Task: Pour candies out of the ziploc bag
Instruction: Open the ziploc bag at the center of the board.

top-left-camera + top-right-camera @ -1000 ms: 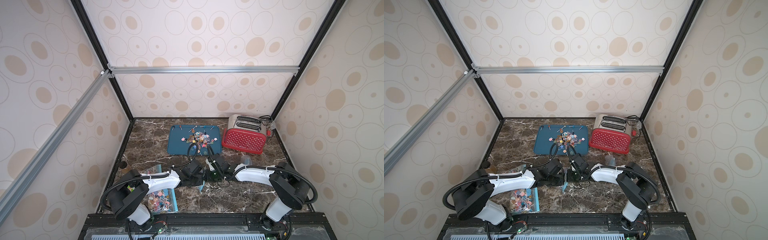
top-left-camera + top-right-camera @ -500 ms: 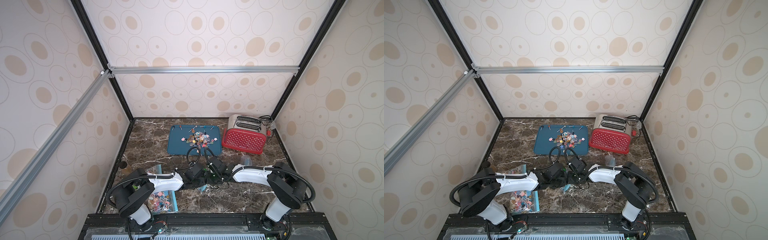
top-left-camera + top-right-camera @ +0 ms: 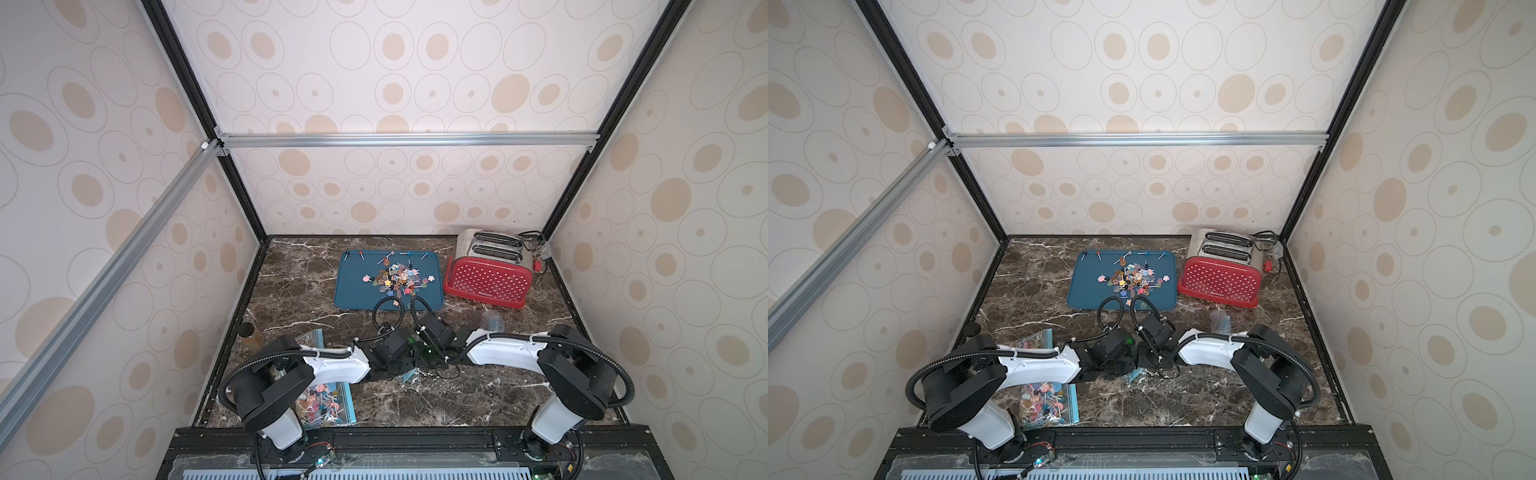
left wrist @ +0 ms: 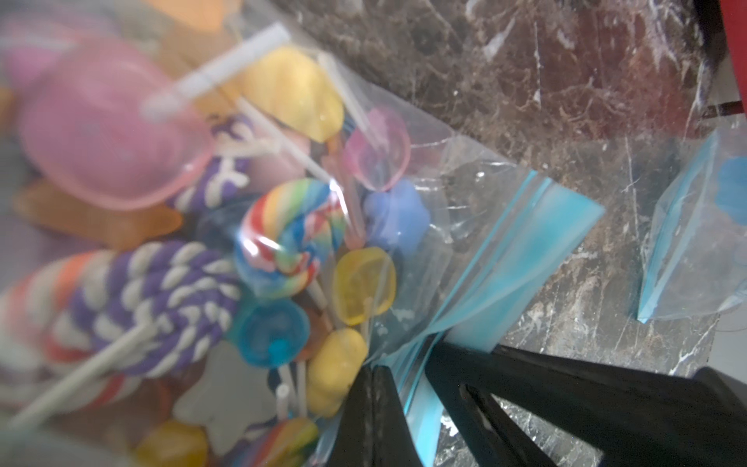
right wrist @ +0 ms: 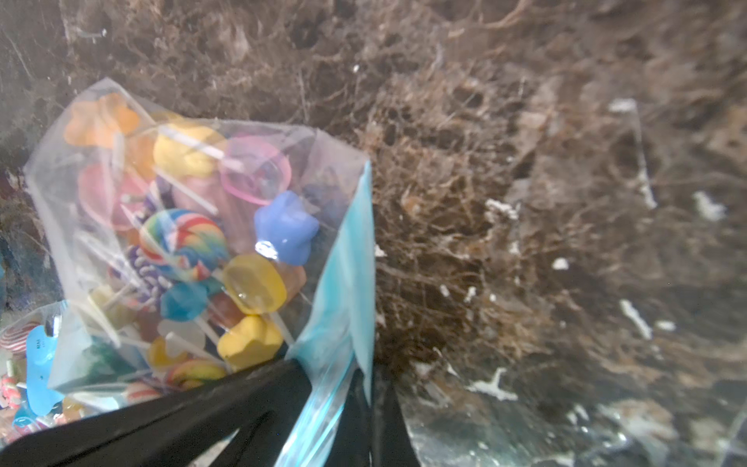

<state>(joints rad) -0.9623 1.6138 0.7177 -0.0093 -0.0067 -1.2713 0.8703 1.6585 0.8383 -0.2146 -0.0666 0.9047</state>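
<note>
Both arms have shifted a little since a second ago. The left gripper (image 4: 400,364) and right gripper (image 5: 331,376) stay clamped on the bag (image 5: 64,194) at its zip strip (image 4: 537,242), with the candies (image 4: 291,234) just behind the fingertips (image 4: 364,404) (pouring not begun, I judge).

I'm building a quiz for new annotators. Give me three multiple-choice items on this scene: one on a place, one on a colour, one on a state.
1. Relative to the tray, the toaster stands:
A) on it
B) beside it, on the right arm's side
C) beside it, on the left arm's side

2. The tray is:
A) blue
B) red
C) white

3. The bag between the arms is:
A) lying free
B) held by one gripper
C) pinched by both

Key:
1 B, it stands off the tray at that side.
2 A, both top views show blue.
3 C, the left gripper and the right gripper are each shut on its zip strip.
</note>
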